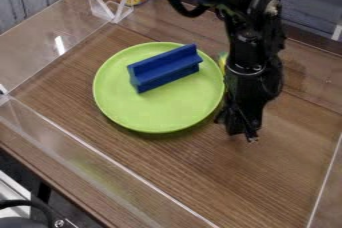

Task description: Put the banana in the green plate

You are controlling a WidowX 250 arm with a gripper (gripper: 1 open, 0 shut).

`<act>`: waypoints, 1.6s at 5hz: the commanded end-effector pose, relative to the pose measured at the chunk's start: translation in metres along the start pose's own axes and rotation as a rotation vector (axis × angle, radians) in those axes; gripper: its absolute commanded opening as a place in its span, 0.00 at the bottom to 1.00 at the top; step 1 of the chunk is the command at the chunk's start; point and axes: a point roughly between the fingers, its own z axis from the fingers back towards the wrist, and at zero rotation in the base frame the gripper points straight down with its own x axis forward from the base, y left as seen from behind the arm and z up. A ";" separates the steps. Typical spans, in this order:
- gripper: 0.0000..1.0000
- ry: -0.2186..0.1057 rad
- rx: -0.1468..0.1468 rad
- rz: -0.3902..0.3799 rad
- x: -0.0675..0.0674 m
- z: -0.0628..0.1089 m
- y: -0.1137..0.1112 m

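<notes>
Wood-grain table (120, 162), clear walls. End effector (241, 128) is closed, pointing down beside green plate (154, 112). Banana is hidden; whether it is held cannot be told. Judged light, stiff, slippery: mid-body grasp advised.

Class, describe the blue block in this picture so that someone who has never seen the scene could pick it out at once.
Start at the wooden table and find the large round green plate near its middle. The blue block lies on the far part of that plate, to the left of the black robot arm in the picture. It is the only blue thing here, long with raised edges.
</notes>
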 end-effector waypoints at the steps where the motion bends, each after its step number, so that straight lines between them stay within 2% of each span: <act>1: 0.00 -0.039 0.009 0.031 0.006 0.002 -0.001; 2: 1.00 -0.045 -0.003 0.011 -0.001 0.003 -0.005; 3: 0.00 -0.042 -0.012 -0.053 0.001 0.012 -0.006; 5: 0.00 -0.013 -0.028 -0.056 -0.007 0.026 -0.021; 7: 0.00 0.013 -0.032 0.004 -0.011 0.037 -0.029; 8: 0.00 0.023 -0.034 -0.032 -0.021 0.040 -0.020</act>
